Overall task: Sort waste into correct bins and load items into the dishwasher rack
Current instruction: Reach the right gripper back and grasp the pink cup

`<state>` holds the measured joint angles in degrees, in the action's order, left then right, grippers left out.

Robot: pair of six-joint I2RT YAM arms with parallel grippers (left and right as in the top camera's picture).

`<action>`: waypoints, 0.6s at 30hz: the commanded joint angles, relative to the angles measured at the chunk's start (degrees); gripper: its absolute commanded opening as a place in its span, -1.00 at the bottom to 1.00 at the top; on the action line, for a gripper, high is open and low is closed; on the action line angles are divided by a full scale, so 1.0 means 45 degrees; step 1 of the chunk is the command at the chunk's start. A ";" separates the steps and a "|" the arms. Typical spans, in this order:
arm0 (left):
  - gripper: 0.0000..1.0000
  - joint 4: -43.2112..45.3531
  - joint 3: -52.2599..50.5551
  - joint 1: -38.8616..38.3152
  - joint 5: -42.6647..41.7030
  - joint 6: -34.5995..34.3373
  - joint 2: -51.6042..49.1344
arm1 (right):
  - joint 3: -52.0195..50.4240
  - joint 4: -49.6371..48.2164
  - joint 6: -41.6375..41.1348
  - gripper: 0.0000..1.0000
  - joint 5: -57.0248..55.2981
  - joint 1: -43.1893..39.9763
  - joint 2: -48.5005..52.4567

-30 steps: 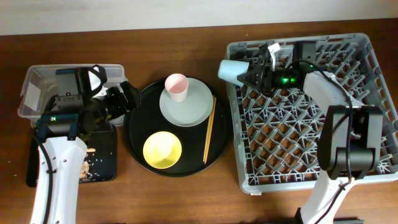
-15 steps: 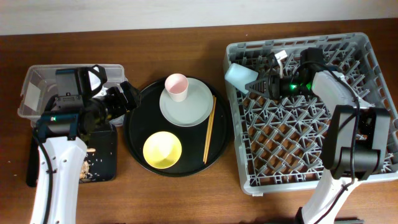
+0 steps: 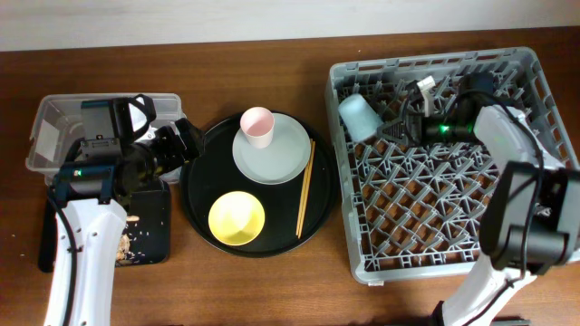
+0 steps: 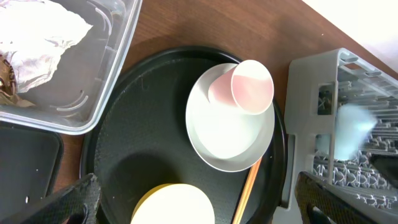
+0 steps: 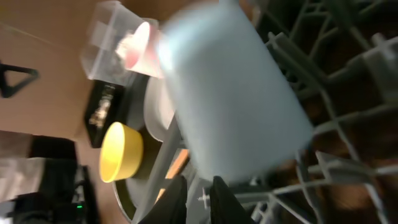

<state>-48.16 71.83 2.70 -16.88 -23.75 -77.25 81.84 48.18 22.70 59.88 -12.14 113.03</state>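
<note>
tub: clear tub [image 3: 54,118] has the napkin [image 4: 37,34] in it. No worries there.
flat tray: the food scraps [image 3: 127,244] are on the black flat tray [image 3: 149,226], some close to its edge. A bump could scatter them.
left gripper: the left gripper [image 3: 177,143] hangs over the tub's corner, spread wide and empty.
pink cup: the pink cup [image 3: 256,124] sits on the plate [image 3: 281,158]. A sloppy grab could tip it or drag the plate.
chopsticks: the chopsticks [image 3: 305,190] are thin and lie flat beside the plate, so they'd be easy to fumble or roll.
light blue cup: the light blue cup [image 3: 359,116] is tilted on the pegs in the corner of the rack [image 3: 353,226]. It doesn't look seated and could roll or topple.
right gripper: the right gripper [image 3: 394,129] is right at that cup, but I can't tell whether it's pinching or let go. If it snags when it backs off, the cup comes along.
</note>
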 commanded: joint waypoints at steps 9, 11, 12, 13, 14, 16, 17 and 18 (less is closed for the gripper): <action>0.98 0.0019 0.0049 0.0019 0.0053 0.0155 0.0053 | -0.0029 0.0209 -0.2166 -0.70 -0.5314 0.0879 -0.5153; 0.98 0.0019 0.0049 0.0019 0.0053 0.0155 0.0053 | -0.0029 0.0155 -0.2161 -0.69 -0.5945 0.1817 -0.5833; 0.98 0.0019 0.0049 0.0019 0.0053 0.0155 0.0053 | -0.0029 0.0087 -0.2161 -0.69 -0.6358 0.2346 -0.6047; 0.98 0.0019 0.0049 0.0019 0.0053 0.0155 0.0053 | -0.0029 -0.0087 -0.2161 -0.69 -0.6955 0.3133 -0.6237; 0.98 0.0019 0.0049 0.0019 0.0053 0.0155 0.0053 | -0.0029 -0.0272 -0.2161 -0.68 -0.7436 0.3808 -0.6280; 0.98 0.0019 0.0049 0.0019 0.0053 0.0155 0.0053 | -0.0039 -0.0874 -0.2147 -0.62 -0.8383 0.5328 -0.6203; 0.98 0.0019 0.0049 0.0019 0.0053 0.0155 0.0053 | -0.0039 -0.1311 -0.2137 -0.58 -0.8796 0.6169 -0.6067; 0.98 0.0019 0.0049 0.0019 0.0053 0.0155 0.0053 | -0.0039 -0.1734 -0.2103 -0.44 -0.9010 0.6810 -0.5911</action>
<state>-48.18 71.83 2.70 -16.88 -23.75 -77.25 81.84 43.42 13.47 27.35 10.79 84.97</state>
